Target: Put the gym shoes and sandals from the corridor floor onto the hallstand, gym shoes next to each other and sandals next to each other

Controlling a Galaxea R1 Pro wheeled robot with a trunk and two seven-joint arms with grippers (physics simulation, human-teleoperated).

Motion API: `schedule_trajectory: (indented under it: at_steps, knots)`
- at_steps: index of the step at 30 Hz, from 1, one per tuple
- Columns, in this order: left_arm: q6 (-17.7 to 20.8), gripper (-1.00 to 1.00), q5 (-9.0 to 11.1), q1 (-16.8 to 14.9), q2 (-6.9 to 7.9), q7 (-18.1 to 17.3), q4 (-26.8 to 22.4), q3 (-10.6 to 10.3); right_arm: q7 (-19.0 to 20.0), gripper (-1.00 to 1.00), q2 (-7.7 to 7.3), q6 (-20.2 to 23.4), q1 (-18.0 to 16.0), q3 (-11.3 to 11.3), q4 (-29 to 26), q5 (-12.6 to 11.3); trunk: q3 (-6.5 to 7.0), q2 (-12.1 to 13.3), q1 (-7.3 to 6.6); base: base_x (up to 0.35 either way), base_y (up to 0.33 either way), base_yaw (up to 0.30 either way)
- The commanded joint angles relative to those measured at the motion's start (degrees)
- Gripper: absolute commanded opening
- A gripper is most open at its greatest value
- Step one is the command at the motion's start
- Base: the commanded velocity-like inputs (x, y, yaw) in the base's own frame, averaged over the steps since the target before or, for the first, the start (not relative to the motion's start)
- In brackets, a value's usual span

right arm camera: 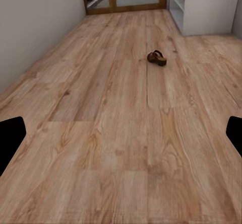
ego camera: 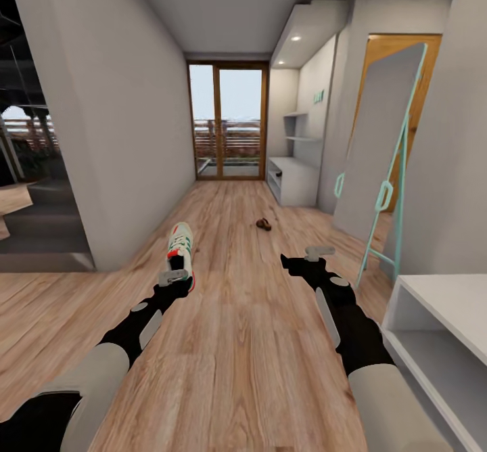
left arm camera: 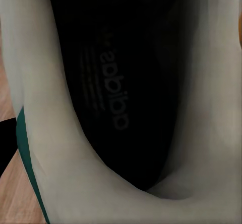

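L gripper [ego camera: 177, 277] holds gym shoe [ego camera: 181, 249]; sandal [ego camera: 264, 224] ahead — mirror [ego camera: 379, 154] right.

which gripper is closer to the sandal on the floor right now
Right. The right gripper hangs open over bare floor, short of the sandal lying ahead. The left gripper is farther off across the corridor, holding a gym shoe.

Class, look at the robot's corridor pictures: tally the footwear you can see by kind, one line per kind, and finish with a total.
Gym shoes: 1, the gym shoe at the left gripper, its inside close up in the left wrist view.
Sandals: 2, one lying on the corridor floor further along, one on the hallstand's lower shelf.
Total: 3 pieces of footwear.
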Motion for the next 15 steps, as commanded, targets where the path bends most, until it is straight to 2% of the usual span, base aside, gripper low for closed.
schedule_trajectory:
  at_steps: [1,15]
  knots:
    - [-0.06,-1.0,0.51,-0.05,-0.01,-0.42,0.06,0.17,0.14,1.0,0.02,0.27,-0.03,-0.04,-0.07,-0.02,-0.06,-0.02,0.02,0.349,0.0,0.0]
    - [-0.06,-1.0,0.51,-0.05,0.01,-0.42,0.05,0.17,0.13,1.0,0.02,0.31,-0.03,0.15,-0.07,0.09,-0.06,-0.02,0.02,0.349,0.0,0.0]
